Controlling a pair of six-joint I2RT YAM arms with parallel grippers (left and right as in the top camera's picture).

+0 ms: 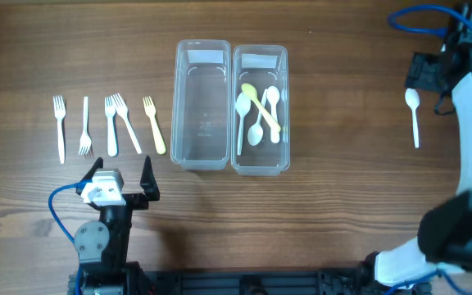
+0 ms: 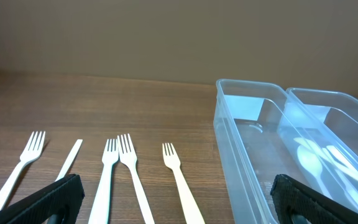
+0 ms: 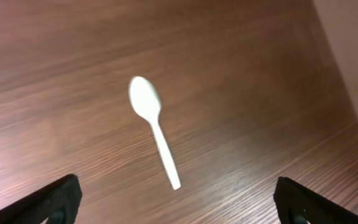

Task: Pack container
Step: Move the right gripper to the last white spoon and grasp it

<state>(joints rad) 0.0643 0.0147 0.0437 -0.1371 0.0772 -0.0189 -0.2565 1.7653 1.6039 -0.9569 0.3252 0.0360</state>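
White spoon (image 3: 148, 106) lies flat near the counter's right edge; the right gripper (image 3: 179, 202), fingers spread, could nudge it off.

The wooden desk (image 1: 342, 205) carried five forks (image 1: 111, 131) in a row toward its left edge. Two clear containers (image 1: 203, 115) stood touching at its middle, and one white spoon (image 1: 414, 111) lay alone near the right edge.

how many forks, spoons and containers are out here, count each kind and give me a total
forks: 5
spoons: 5
containers: 2
total: 12
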